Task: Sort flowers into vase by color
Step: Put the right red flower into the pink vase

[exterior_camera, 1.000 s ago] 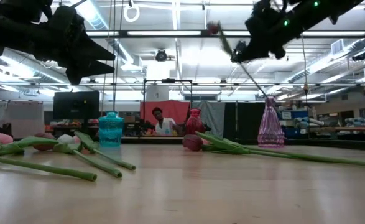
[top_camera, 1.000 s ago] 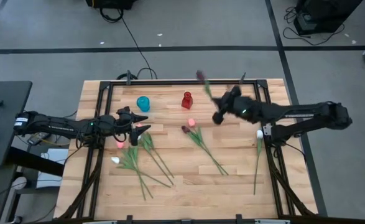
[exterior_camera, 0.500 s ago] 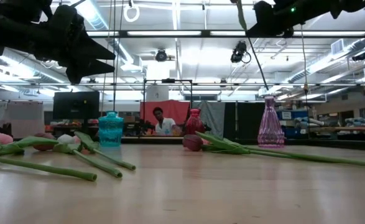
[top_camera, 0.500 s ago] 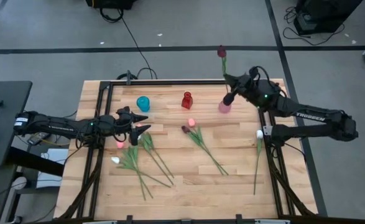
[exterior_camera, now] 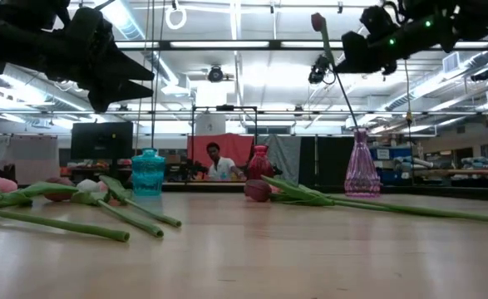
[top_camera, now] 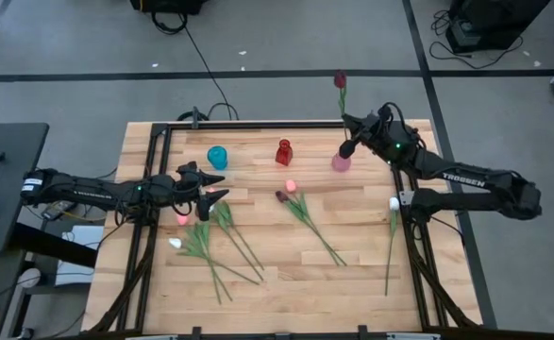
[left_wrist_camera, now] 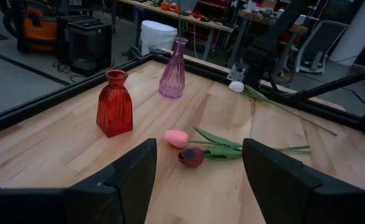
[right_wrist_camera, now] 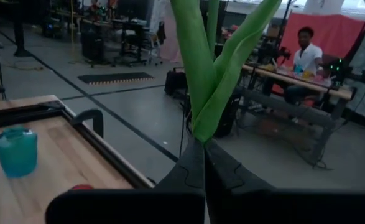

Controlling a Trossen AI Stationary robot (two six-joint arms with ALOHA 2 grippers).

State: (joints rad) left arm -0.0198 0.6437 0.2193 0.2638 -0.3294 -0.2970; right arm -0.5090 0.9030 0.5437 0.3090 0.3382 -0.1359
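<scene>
Flowers are what I am handling: my right claw [top_camera: 349, 144] is clamped on the green stem of a dark maroon tulip [top_camera: 339, 81], holding it upright with its head high above the pink vase [top_camera: 341, 161] at the far right of the desk [top_camera: 277, 283]; in the low view the stem runs down toward the vase's mouth, though I cannot tell whether its tip is inside. A red vase [top_camera: 284, 152] stands to the left of the pink one, and a teal vase [top_camera: 218, 157] farther left. A pink tulip [top_camera: 291, 186] and a maroon tulip [top_camera: 281, 196] lie together near the middle of the desk, their stems running toward the near edge. A white tulip [top_camera: 394, 204] lies along the right side. A bunch of tulips [top_camera: 210, 247] lies at the left, just beside my left claw [top_camera: 215, 187], which hangs there with its fingers spread wide, holding nothing.
</scene>
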